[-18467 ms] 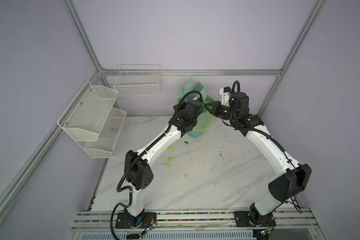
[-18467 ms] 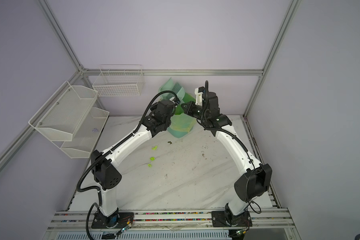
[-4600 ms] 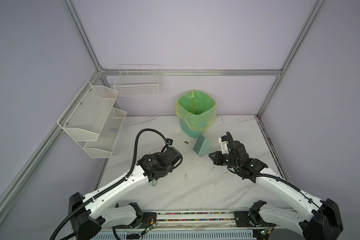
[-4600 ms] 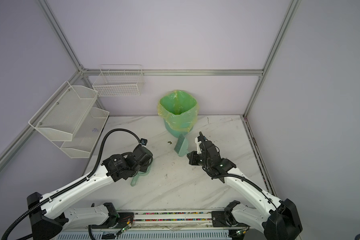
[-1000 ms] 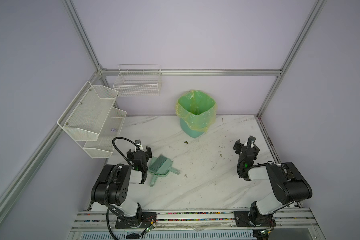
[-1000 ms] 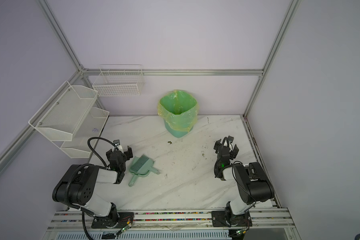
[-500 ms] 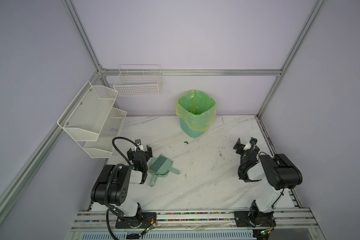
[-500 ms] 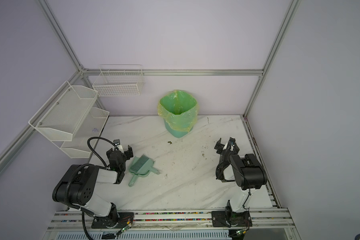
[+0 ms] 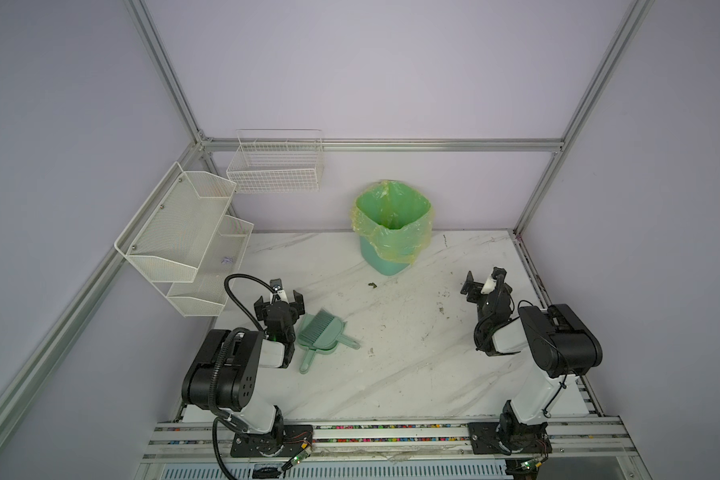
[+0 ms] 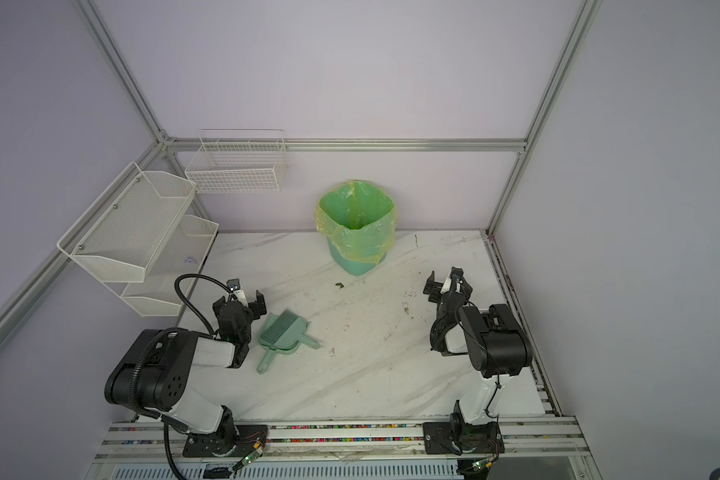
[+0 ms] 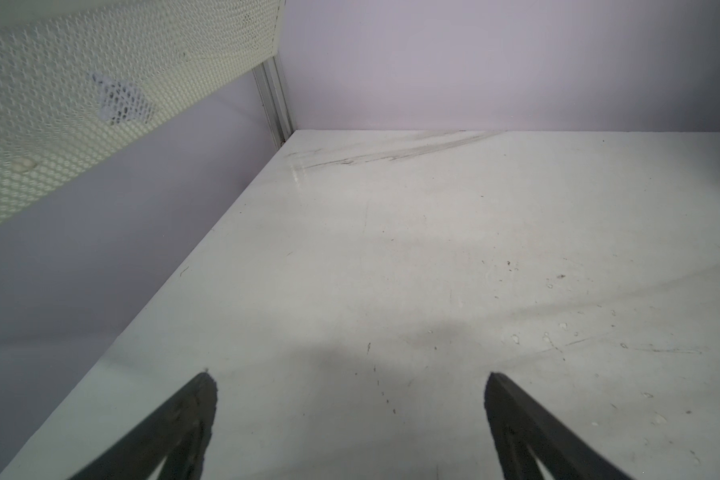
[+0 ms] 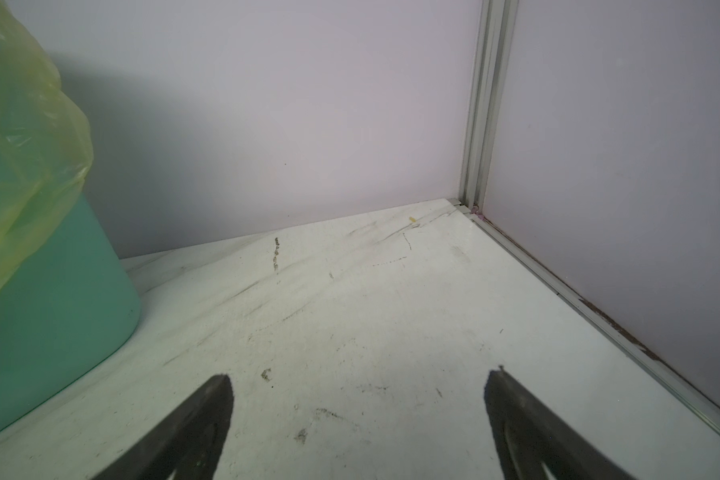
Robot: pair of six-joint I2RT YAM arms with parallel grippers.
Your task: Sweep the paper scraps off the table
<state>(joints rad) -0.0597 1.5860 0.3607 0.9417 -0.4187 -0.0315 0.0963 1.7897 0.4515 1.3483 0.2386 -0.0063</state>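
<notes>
Looking all but finished, judging by how things are lying. Finding no bright blue or neon yellow-green paper scraps anywhere on the large white, grey-veined table in both top views; guessing them to be sitting inside the teal plastic bin lined with a yellow-green bag at the back. Seeing the mint-green plastic dustpan lying flat near the left arm and the matching short-bristled brush resting in it, neither one being touched by an arm. Noting the left gripper standing spread wide just beside the dustpan and holding nothing, and the right gripper likewise gaping and empty near the right rail. Leaving, at most, a last check of the surface.

Failing to see down to the bottom of the bin, so not confirming the scraps there. Struggling with a tiny yellowish fleck by the back corner in the right wrist view: scrap or stain, not telling which. Taking the small dark olive speck in front of the bin for dirt, not paper. Getting only the black fingertips in the left wrist view, cut off at the frame edge, and no dustpan in either wrist view.
</notes>
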